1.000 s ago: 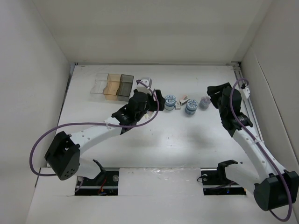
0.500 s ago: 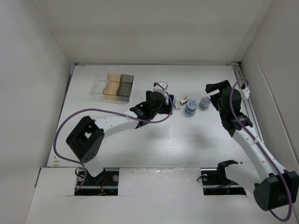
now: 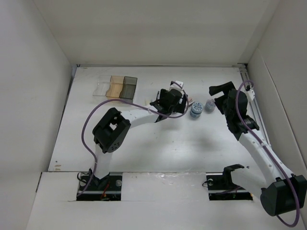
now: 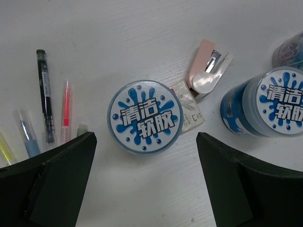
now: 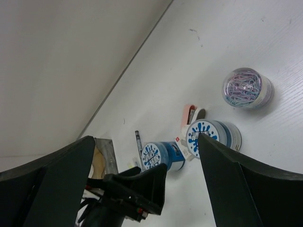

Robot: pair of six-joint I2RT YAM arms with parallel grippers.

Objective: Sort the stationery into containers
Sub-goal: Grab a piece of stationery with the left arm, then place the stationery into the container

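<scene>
though grained, white table (image 3: 192,143) between white walls (image 3: 144,28)

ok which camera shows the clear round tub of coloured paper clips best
The right wrist view: the clear round tub of coloured paper clips sits whole, clips visible through its lid. The left wrist view catches only its edge at the frame's corner; the top external view shows a small greyish blob.

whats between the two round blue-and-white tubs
A small white wrapped eraser against the centre tub, and a small pink-and-white stapler beyond it; left wrist view.
</scene>
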